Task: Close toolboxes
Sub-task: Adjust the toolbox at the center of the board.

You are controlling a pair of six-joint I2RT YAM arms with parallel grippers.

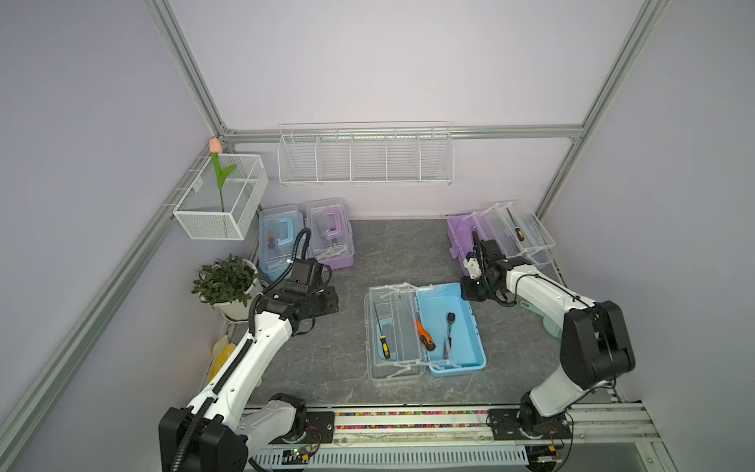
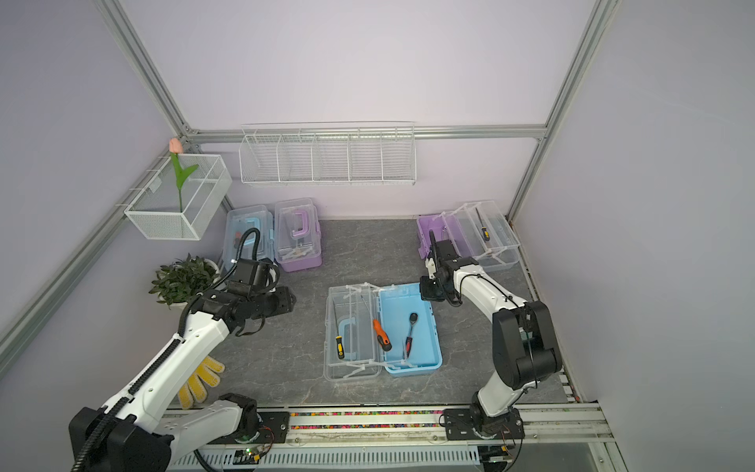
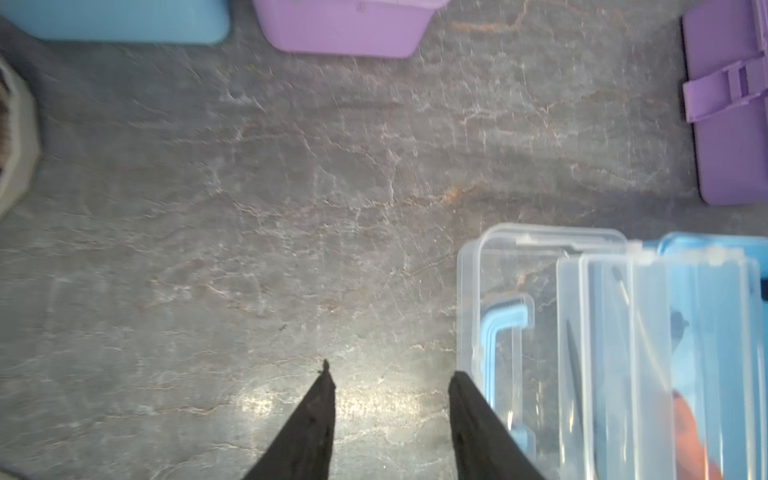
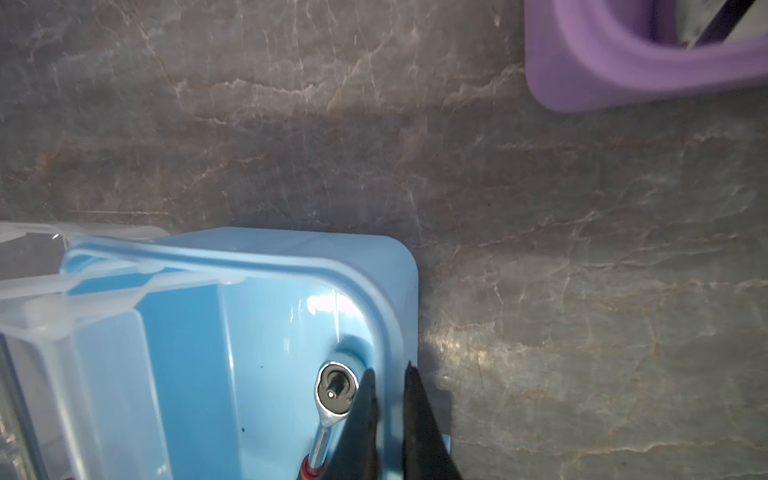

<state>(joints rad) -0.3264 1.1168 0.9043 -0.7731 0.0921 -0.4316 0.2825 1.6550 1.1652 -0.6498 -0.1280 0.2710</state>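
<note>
Centrally, open blue toolbox (image 1: 470, 327) shown on table (image 1: 347, 261), long axis 12-to-6 in both top views. Right gripper (image 4: 388, 370) clamped astride base rim (image 4: 386, 320) at 1 o'clock corner. Left gripper (image 3: 390, 372) parted, empty; clear lid (image 1: 392, 331) at its 3 o'clock, judged nearer left arm.

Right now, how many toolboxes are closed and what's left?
Done: closed blue toolbox and closed purple toolbox at the back. In hand: the right claw pinches the rim of the open blue toolbox; the left claw hangs open beside its lid. Left: that box and the open purple toolbox.
</note>
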